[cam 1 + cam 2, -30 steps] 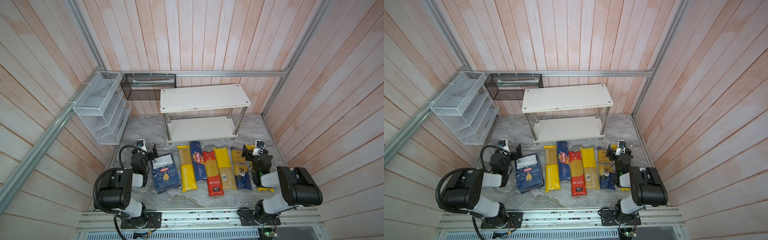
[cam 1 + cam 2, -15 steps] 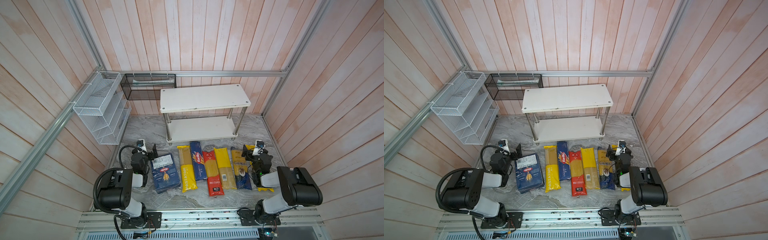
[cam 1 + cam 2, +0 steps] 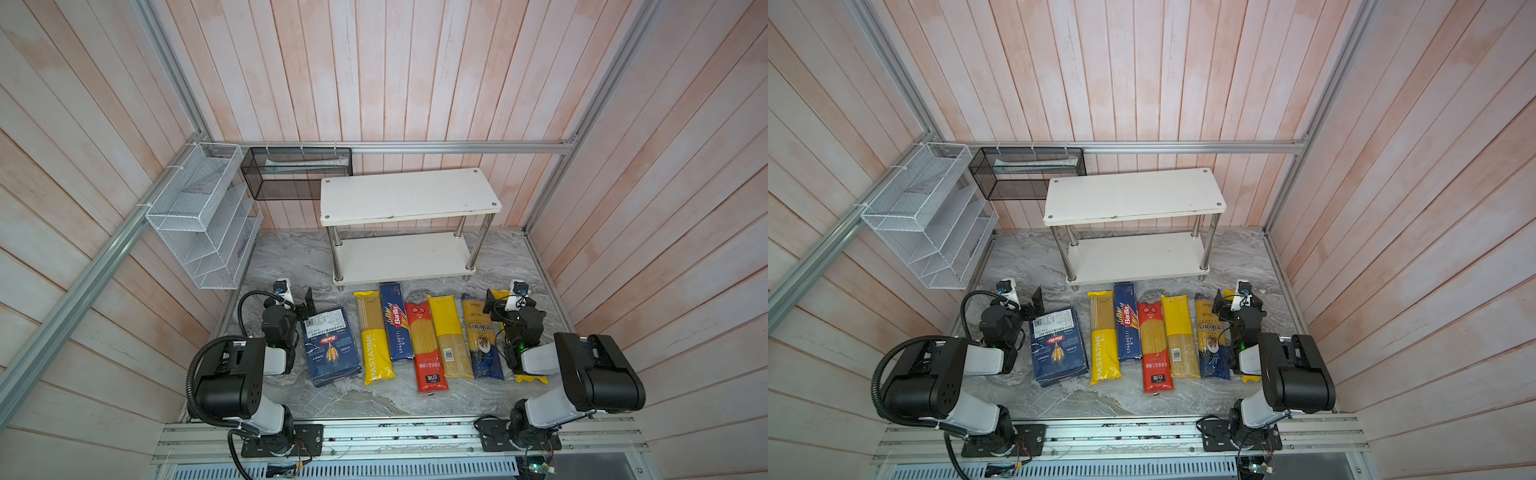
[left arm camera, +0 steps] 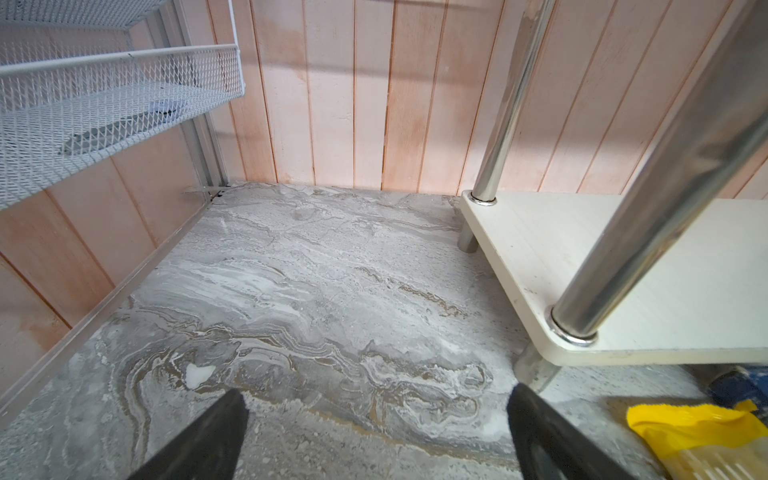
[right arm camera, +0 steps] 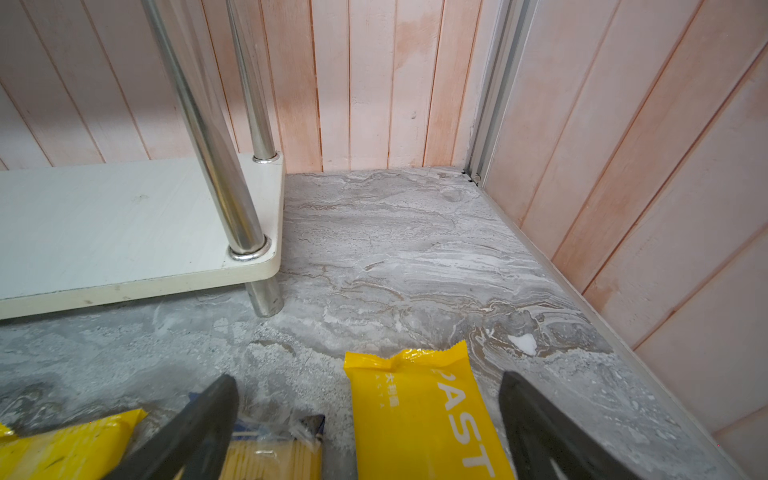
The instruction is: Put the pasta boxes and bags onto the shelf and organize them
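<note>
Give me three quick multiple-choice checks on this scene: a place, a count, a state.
1. The wide Barilla box lies: A) on the shelf B) on the marble tabletop beside the left gripper C) in the wire organizer
2. Pasta packs on the tabletop: A) five B) seven C) nine
3. The right gripper is: A) open B) shut on a bag C) shut on a box
Key: B, it lies flat at the row's left end; B, two boxes plus five bags; A, fingers wide apart over a yellow pasta bag.
</note>
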{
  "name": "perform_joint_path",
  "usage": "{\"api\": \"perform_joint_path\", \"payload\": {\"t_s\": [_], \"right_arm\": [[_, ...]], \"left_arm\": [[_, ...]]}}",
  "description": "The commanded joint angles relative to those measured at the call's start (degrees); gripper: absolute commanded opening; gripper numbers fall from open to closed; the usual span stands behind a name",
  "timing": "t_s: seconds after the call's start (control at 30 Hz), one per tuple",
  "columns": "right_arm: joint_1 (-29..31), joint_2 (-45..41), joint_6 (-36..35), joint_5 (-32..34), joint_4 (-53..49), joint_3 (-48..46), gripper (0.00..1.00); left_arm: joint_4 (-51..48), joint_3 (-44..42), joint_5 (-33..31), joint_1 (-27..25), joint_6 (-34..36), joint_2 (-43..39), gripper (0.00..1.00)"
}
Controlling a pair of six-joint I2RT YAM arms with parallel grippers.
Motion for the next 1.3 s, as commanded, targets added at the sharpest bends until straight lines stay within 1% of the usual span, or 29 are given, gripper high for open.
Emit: {"api": "perform_joint_path", "payload": {"t_s": [0.0,0.1,0.2,0.27,0.33,0.4,0.47,0.53,0.6,0.7,0.73,0.83,0.9,0.97,1.03,1.07,1.1,1.13,1.2,1.27], "right_arm": [[-0.46,-0.84,0.62,-1.01,-0.61,1.06,0.98],[-0.46,-0.84,0.63,-1.04,-0.66,1.06,0.98],[-0.42,-0.94,0.47,-1.05,-0.90,1.16,0.95],[-0.42,-1.45,1.15,0.47,-2.01,1.72,0.94],[-0.32,-2.59,1.87,1.57,-4.52,2.95,0.94],[-0.12,-4.25,2.42,2.86,-13.82,7.36,0.91],[0.36,-5.47,2.92,2.64,-25.86,13.17,0.88],[1.57,-7.11,3.81,2.68,-30.46,15.28,0.87],[2.70,-10.17,5.73,2.55,-32.87,15.54,0.87],[4.43,-14.85,9.49,-0.75,-39.77,17.16,0.86],[5.63,-16.11,9.85,-1.15,-43.28,18.12,0.85],[11.14,-19.13,8.63,2.88,-51.38,19.90,0.85],[14.27,-20.96,8.18,3.85,-54.83,20.05,0.85],[15.92,-22.91,8.99,2.70,-57.87,19.63,0.85],[17.05,-24.54,9.67,2.43,-60.55,19.31,0.84],[17.80,-25.29,9.56,2.55,-62.36,19.43,0.85],[18.63,-25.94,9.34,3.14,-64.23,19.65,0.84],[19.45,-26.38,9.46,3.67,-65.91,19.83,0.85],[20.53,-27.26,10.09,3.79,-68.51,19.96,0.85],[20.94,-27.95,10.83,2.87,-69.83,19.35,0.84]], "left_arm": [[1.65,0.42,0.05,-0.33,1.05,0.28,1.00],[1.70,0.36,0.00,-0.34,1.03,0.24,1.00],[2.08,0.54,0.02,-0.33,0.75,0.02,1.00],[-3.12,1.82,2.01,-0.37,1.69,-2.37,1.00],[-4.75,1.94,2.82,-0.41,2.06,-4.02,0.99],[-3.48,1.29,2.68,-0.42,1.88,-4.15,1.00],[-4.43,1.58,3.34,-0.37,2.29,-4.46,1.00],[-8.04,2.60,3.65,-0.84,2.55,-6.08,1.00],[-14.36,4.32,3.85,-1.11,1.91,-8.98,1.00],[-24.50,7.00,7.97,-1.58,-0.49,-15.47,1.00],[-26.51,7.34,8.65,-2.28,-1.46,-17.70,1.00],[-28.59,5.98,10.38,-6.06,-6.23,-23.41,1.00],[-26.52,3.13,12.25,-9.73,-7.76,-25.61,1.00],[-27.61,2.01,11.06,-14.82,-6.66,-27.39,1.00],[-31.20,2.41,8.01,-19.12,-4.13,-28.99,1.00],[-32.01,2.19,6.29,-20.62,-4.01,-29.68,1.00],[-31.44,1.48,5.34,-21.30,-5.76,-30.38,1.00],[-29.74,0.36,6.31,-21.42,-6.81,-30.40,1.00],[-26.49,-1.62,7.49,-21.81,-7.00,-29.32,1.00],[-24.53,-2.48,5.93,-22.08,-7.17,-26.99,1.00]]}}
